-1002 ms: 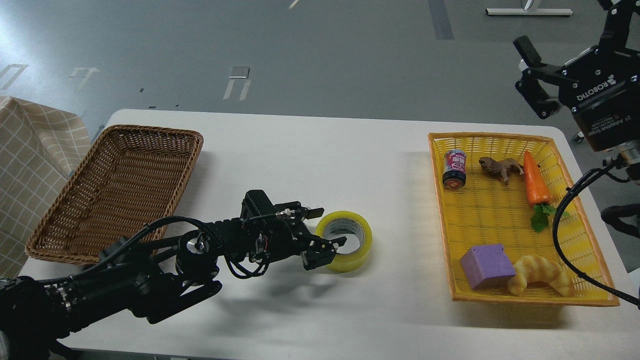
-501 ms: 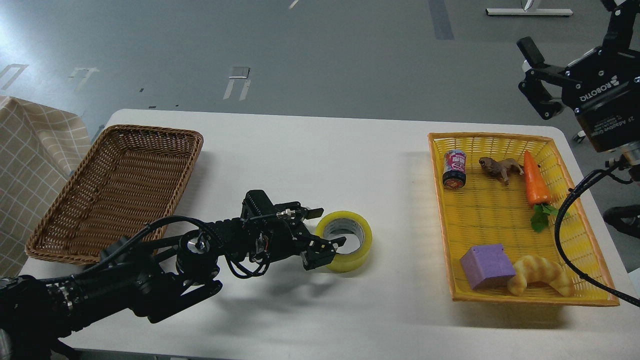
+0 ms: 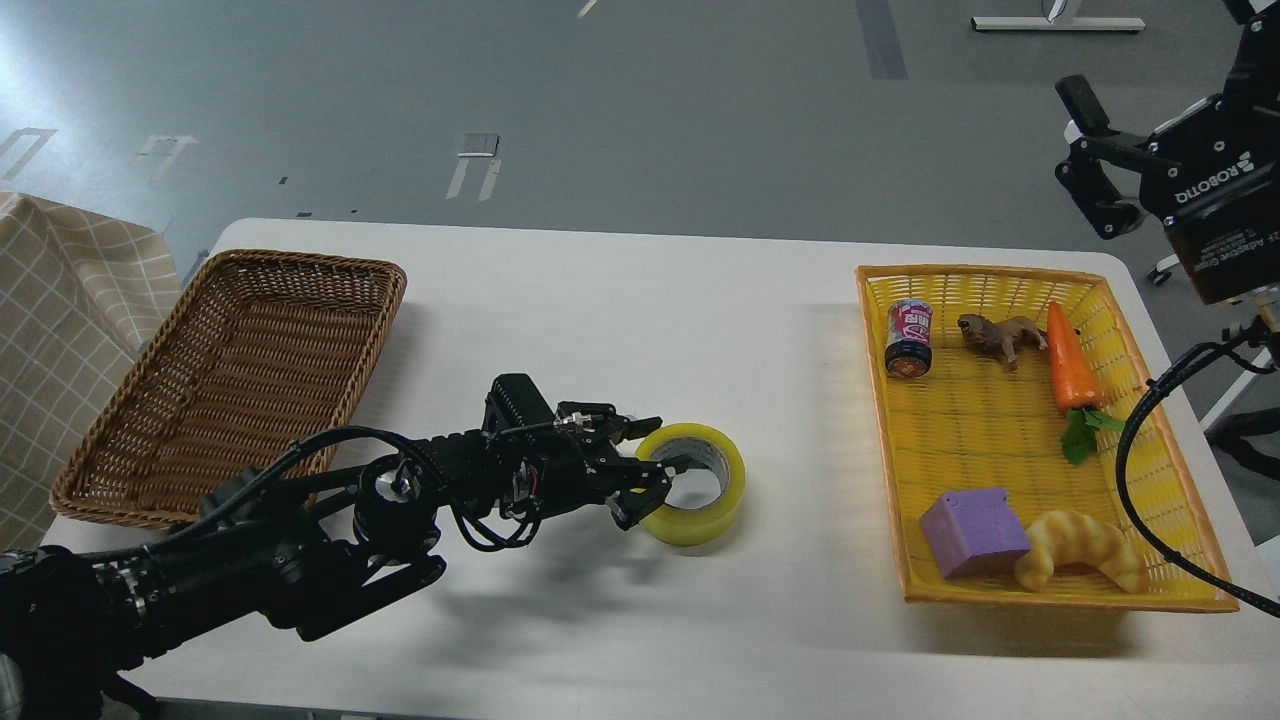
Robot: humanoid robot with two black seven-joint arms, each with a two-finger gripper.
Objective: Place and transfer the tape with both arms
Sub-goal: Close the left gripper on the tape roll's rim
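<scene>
Left end effector [image 3: 655,465]: fingers closed on the near wall of the tape [image 3: 693,483], one inside the core.
Right end effector [image 3: 1095,150]: fingers apart, empty, raised.
Tape: on table [image 3: 620,300], centre.
Yellow basket [image 3: 1180,500]: can, animal figure, carrot, purple block, croissant.
Brown basket [image 3: 230,380]: nothing inside.

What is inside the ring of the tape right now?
One finger of the left gripper reaches into the tape; beside it, the grey-white core shows. The table inside the ring is visible.
</scene>
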